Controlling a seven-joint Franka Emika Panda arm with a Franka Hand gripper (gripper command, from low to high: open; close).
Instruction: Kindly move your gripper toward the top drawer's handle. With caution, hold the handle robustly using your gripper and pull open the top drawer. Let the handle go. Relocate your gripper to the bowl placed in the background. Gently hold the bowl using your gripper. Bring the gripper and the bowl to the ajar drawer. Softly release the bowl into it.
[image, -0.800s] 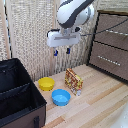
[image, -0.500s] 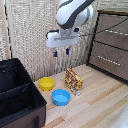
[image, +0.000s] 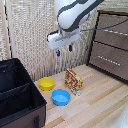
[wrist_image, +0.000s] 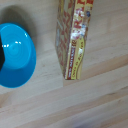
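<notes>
The end effector (image: 64, 50), open and empty, has barely moved, hanging above the box (image: 73, 81). The top drawer (image: 113, 29) looks shut, its handle (image: 114, 30) ungrasped; the bowl (image: 46, 83) waits on the floor.

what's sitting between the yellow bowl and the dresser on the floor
In the exterior view, a patterned box stands upright on the wooden floor between the yellow bowl and the dresser; beyond the box, the boards run bare to the dresser.
</notes>
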